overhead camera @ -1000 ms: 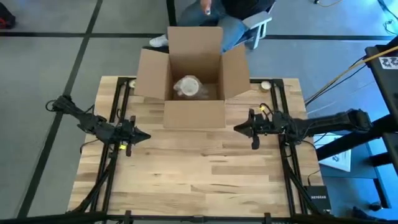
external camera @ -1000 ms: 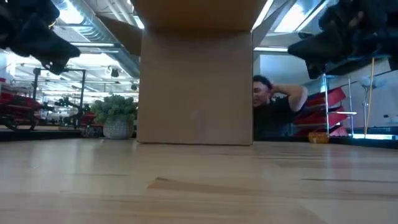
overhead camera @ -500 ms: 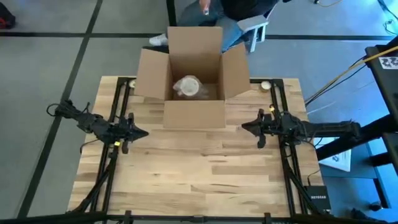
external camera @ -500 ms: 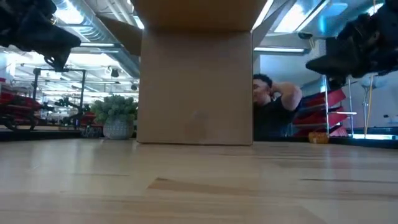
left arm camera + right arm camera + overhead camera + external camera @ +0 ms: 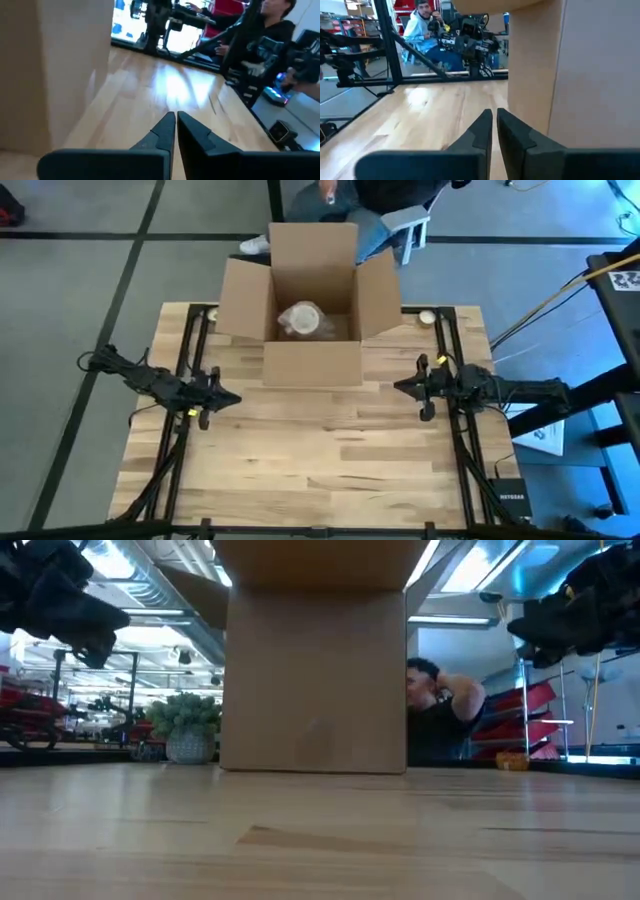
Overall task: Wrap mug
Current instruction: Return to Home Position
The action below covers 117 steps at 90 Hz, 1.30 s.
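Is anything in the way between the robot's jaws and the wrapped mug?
Yes. The wrapped mug sits inside the open cardboard box, so the box's walls stand between it and both jaws. The left jaws are shut, off the box's left front corner. The right jaws are shut, off its right front corner. Only the open top is clear.

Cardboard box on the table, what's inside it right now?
Inside the cardboard box lies one bubble-wrapped bundle, near the middle of its floor. The wrap is see-through, and the white mug shows through it.
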Available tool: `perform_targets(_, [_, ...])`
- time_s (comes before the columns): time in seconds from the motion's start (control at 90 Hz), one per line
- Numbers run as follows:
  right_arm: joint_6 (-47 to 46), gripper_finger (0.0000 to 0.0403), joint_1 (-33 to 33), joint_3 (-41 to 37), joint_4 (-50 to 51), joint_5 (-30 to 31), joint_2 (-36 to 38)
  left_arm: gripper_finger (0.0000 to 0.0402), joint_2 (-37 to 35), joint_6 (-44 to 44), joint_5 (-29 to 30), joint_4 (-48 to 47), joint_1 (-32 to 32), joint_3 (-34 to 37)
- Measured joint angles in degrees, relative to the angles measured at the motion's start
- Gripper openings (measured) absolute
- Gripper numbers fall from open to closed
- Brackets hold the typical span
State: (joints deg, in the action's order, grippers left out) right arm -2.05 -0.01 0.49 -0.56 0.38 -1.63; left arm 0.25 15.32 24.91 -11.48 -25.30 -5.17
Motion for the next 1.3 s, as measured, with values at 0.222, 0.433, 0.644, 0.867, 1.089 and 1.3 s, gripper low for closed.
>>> perform_targets(0.222, [0.9, 0.0012, 0.0, 0.0, 0.0, 0.0, 0.0, 0.0001, -0.1, -4.3, 0.8, 9.7, 1.6, 2.7])
perform_targets(0.433, [0.9, 0.0012, 0.0, 0.0, 0.0, -0.8, 0.0, 0.0001, 0.2, -8.8, 1.3, 15.3, 3.8, 4.6])
perform_targets(0.644, [1.4, 0.0012, 0.0, 0.0, 0.0, -1.1, 0.0, 0.0001, 0.2, -10.2, 1.3, 15.2, 4.2, 4.6])
perform_targets(0.867, [2.5, 0.0012, 0.0, 0.0, 0.0, -1.1, 0.0, 0.0001, 0.0, -11.4, 2.1, 15.3, 4.1, 4.6])
perform_targets(1.089, [2.5, 0.0012, 0.0, 0.0, 0.0, -1.1, 0.0, 0.0001, 0.0, -10.8, 2.3, 15.3, 4.1, 4.7])
perform_targets(1.3, [-0.8, 0.0012, 0.0, 0.0, -0.1, -1.4, 0.6, 0.0001, 0.0, -11.1, 2.4, 15.3, 4.1, 4.7])
